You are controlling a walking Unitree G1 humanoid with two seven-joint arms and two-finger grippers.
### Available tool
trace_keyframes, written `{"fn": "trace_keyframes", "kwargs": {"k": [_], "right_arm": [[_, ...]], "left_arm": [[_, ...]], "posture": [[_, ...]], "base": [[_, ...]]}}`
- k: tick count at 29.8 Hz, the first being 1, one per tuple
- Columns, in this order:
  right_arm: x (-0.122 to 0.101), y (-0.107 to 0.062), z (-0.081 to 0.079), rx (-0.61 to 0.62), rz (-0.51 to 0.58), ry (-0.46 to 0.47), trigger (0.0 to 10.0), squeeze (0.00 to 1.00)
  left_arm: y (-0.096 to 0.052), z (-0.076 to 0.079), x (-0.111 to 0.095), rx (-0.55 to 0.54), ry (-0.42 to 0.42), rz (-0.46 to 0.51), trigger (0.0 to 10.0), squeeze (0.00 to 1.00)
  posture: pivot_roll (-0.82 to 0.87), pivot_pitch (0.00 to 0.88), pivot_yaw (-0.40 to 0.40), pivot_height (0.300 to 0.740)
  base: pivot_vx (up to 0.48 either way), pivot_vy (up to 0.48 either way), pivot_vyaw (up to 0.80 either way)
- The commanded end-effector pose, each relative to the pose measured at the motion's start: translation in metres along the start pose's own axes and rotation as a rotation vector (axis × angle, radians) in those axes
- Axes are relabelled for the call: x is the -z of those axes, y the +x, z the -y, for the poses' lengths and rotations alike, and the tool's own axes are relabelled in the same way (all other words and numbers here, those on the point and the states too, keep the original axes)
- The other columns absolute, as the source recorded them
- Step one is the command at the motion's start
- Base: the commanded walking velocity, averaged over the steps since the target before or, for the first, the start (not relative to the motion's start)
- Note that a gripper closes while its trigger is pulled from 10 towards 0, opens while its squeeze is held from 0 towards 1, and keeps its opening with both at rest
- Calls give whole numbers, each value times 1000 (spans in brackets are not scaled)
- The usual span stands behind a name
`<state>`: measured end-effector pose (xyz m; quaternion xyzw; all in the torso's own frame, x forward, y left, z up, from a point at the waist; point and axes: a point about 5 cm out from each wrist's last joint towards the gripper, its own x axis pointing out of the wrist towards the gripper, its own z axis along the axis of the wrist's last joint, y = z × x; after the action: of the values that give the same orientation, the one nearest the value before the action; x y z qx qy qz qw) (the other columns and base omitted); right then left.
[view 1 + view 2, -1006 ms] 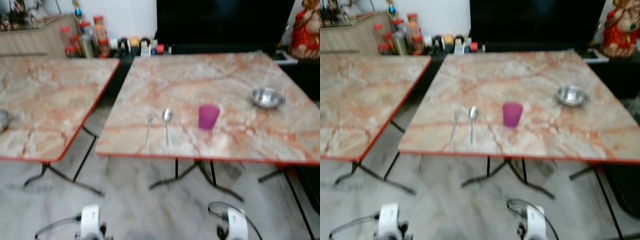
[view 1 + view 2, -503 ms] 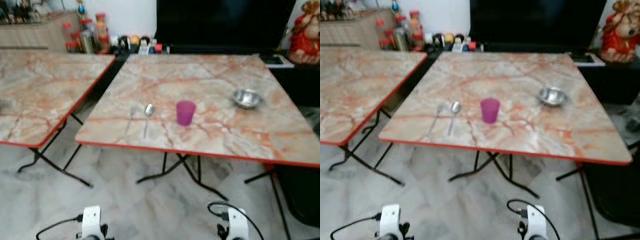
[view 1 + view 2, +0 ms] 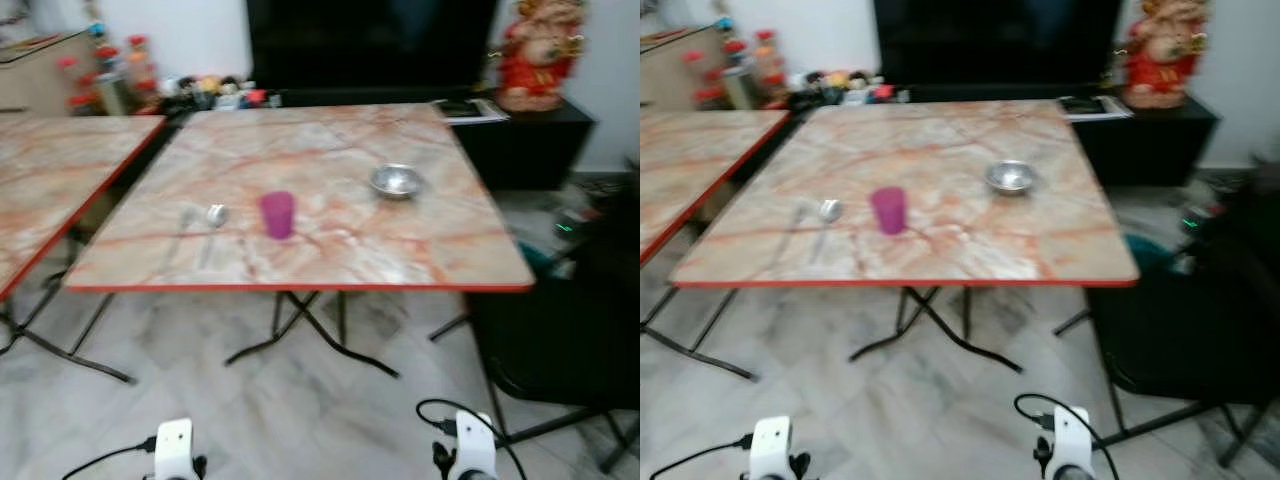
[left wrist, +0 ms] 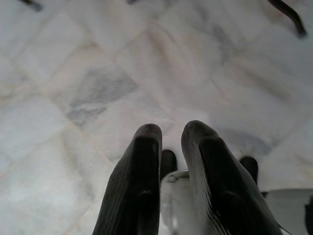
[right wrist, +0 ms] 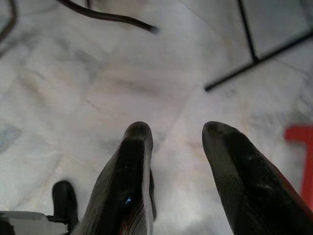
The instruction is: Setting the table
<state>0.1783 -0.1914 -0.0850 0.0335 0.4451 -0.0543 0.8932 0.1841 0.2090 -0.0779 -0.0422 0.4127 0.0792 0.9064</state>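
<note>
1. On the marble bench (image 3: pixel 400 250) sit a blurry fork (image 3: pixel 181 228), a spoon (image 3: pixel 213 222), a purple cup (image 3: pixel 278 214) and a steel bowl (image 3: pixel 396 181).
2. My left claw (image 4: pixel 171 134) hangs over the floor, fingers nearly together, holding nothing.
3. My right claw (image 5: pixel 176 132) hangs wide apart, holding nothing.

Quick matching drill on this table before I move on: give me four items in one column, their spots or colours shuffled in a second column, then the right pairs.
Column one:
1. cup
2. steel bowl
3. spoon
4. red figurine

Column two:
A. on the dark cabinet beyond the table's far right corner
B. purple, near the middle of the table
C. left of the cup, beside the fork
D. right of the cup and farther back

Pairs: 1-B, 2-D, 3-C, 4-A
</note>
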Motion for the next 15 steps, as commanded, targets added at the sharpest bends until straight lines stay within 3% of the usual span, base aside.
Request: {"fn": "trace_keyframes", "kwargs": {"k": [1,11,15], "right_arm": [[-4,1,-2,-3,8,9,10000,0],[-13,2,-5,-18,47,26,10000,0],[-17,3,-7,-27,62,-8,10000,0]], "left_arm": [[0,-4,-2,-11,-6,1,10000,0],[0,-6,-1,-25,-5,-7,10000,0],[0,-7,-1,-31,-4,-3,10000,0]], "posture": [[-8,0,14,728],[-7,0,19,728],[-2,0,18,728]], "base": [[0,0,-581],[0,0,0],[0,0,158]]}}
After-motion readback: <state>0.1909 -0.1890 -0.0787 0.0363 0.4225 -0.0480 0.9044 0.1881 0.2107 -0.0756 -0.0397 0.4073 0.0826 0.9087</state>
